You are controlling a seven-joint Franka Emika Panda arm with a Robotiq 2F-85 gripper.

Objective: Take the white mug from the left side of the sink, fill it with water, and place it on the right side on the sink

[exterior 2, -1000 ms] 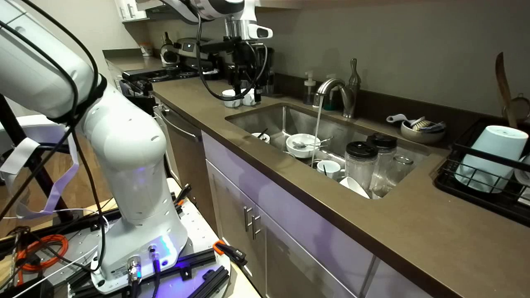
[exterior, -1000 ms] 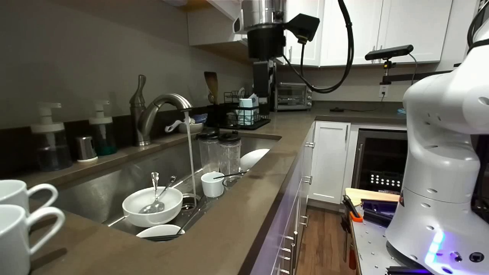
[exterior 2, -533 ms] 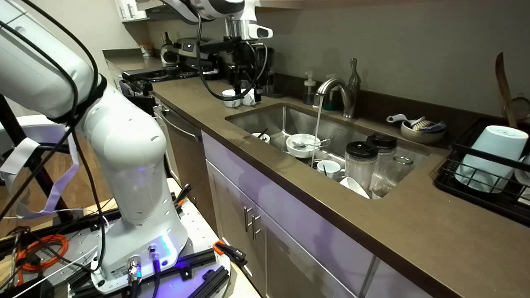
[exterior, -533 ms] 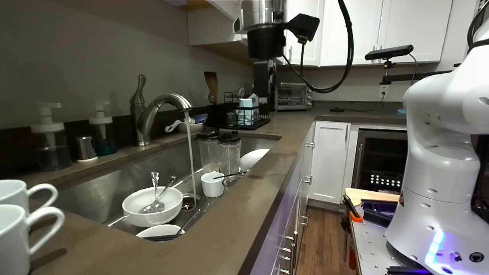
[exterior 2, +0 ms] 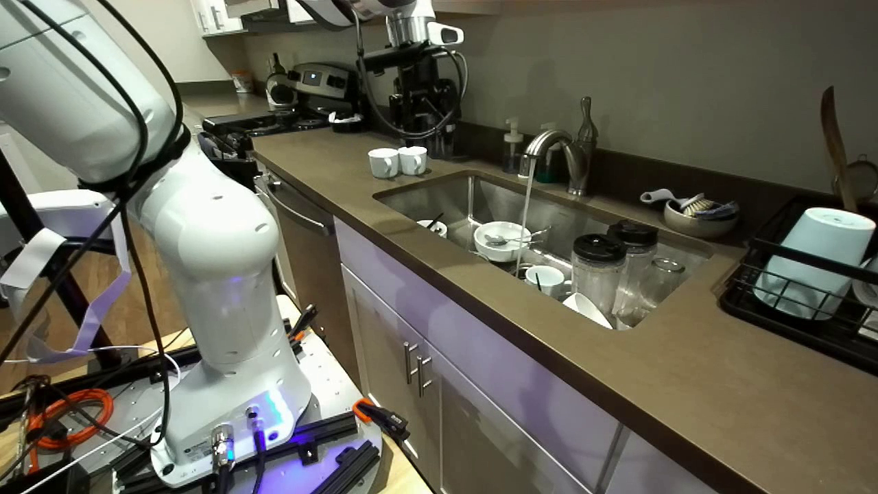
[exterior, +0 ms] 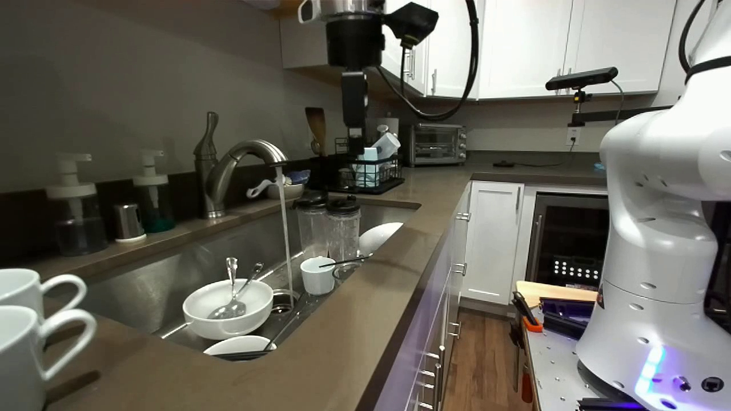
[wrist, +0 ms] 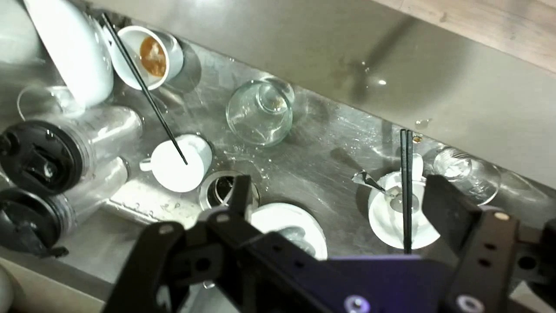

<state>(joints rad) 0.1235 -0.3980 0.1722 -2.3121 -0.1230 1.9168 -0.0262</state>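
Observation:
Two identical plain white mugs stand upright on the counter at one end of the sink: one mug (exterior 2: 383, 164) and another mug (exterior 2: 413, 160). They also show at the near left of an exterior view, one mug (exterior: 20, 359) before the other mug (exterior: 17, 288). I cannot tell which is the task's. The steel sink (exterior 2: 495, 200) holds dishes; its bare floor (wrist: 321, 148) shows in the wrist view. Water runs from the faucet (exterior: 257, 149). My gripper (wrist: 336, 184) is open and empty, fingers pointing down, high above the sink dishes and apart from the mugs.
In the sink are a white bowl (exterior: 228, 308) with spoons, a small white cup (exterior: 317, 275) and lidded clear bottles (exterior 2: 598, 274). A black dish rack (exterior 2: 789, 302) stands on the counter at the sink's far end. Soap dispensers (exterior: 153, 194) line the wall.
The arm stood still at first. Since half a second ago my gripper has risen and shifted toward the wall. The mugs it partly covered in an exterior view now show fully.

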